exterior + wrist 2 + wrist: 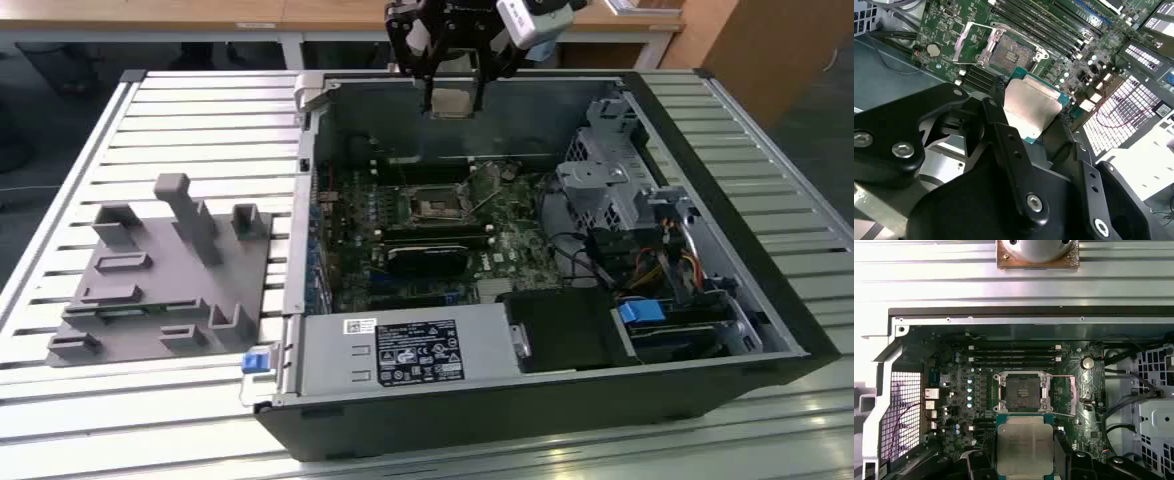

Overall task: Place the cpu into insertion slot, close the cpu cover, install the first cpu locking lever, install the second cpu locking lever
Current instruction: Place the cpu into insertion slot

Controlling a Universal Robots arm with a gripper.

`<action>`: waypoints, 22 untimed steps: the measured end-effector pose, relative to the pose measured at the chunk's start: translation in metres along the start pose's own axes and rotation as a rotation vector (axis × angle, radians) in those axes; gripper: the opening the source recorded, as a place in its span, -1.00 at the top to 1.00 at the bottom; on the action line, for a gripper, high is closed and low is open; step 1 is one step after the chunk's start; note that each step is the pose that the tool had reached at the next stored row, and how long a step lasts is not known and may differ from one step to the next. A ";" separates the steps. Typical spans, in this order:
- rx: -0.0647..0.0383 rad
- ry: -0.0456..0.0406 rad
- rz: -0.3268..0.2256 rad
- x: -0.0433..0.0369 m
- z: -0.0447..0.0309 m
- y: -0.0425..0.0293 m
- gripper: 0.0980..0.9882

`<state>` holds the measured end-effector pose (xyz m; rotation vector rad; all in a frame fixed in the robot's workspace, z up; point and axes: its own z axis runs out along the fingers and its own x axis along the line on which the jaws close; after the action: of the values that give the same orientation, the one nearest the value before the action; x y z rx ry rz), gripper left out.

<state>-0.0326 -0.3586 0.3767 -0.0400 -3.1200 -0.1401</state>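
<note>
My gripper [454, 98] hangs above the far side of the open computer case, shut on the cpu [454, 101], a flat square chip with a dull silver top. In both wrist views the cpu [1031, 107] [1025, 442] sits clamped between the black fingers [999, 112]. The insertion slot [434, 205] [1021, 392] [1009, 52] lies below on the green motherboard, a dark square in a silver frame. Its metal cover [1064, 396] [971, 42] is swung open to one side. The cpu is well above the slot and apart from it.
The case [747, 300] rests on a slatted aluminium table [200, 120]. Long memory slots [1014, 357] run beside the socket. A black block [427, 258], a power supply [400, 350] and a drive cage [621, 190] crowd the case. A grey fixture [167, 275] stands at the exterior view's left.
</note>
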 end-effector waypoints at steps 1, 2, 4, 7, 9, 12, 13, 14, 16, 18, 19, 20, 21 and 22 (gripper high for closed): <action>0.000 0.0000 0.000 0.0000 0.0000 0.0000 0.00; 0.000 0.0000 0.000 0.0000 0.0000 0.0000 0.00; 0.000 0.0000 0.000 0.0000 0.0000 0.0000 0.00; 0.000 -0.0001 0.001 0.0000 0.0000 0.0000 0.00; 0.000 -0.0003 0.004 0.0000 0.0000 0.0000 0.00; 0.000 -0.0010 0.012 0.0000 0.0000 0.0000 0.00; 0.000 -0.0013 0.015 0.0000 0.0000 0.0000 0.00; 0.000 -0.0016 0.018 0.0000 0.0000 0.0000 0.00; 0.000 -0.0022 0.025 0.0000 0.0000 0.0000 0.00; -0.001 -0.0028 0.031 0.0000 0.0001 0.0000 0.00; -0.001 -0.0030 0.034 0.0000 0.0001 0.0000 0.00; -0.001 -0.0032 0.036 0.0000 0.0001 0.0000 0.00; -0.001 -0.0035 0.039 0.0000 0.0001 0.0000 0.00; -0.001 -0.0037 0.041 0.0000 0.0001 0.0000 0.00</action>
<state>-0.0326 -0.3586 0.3766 -0.1045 -3.1203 -0.1406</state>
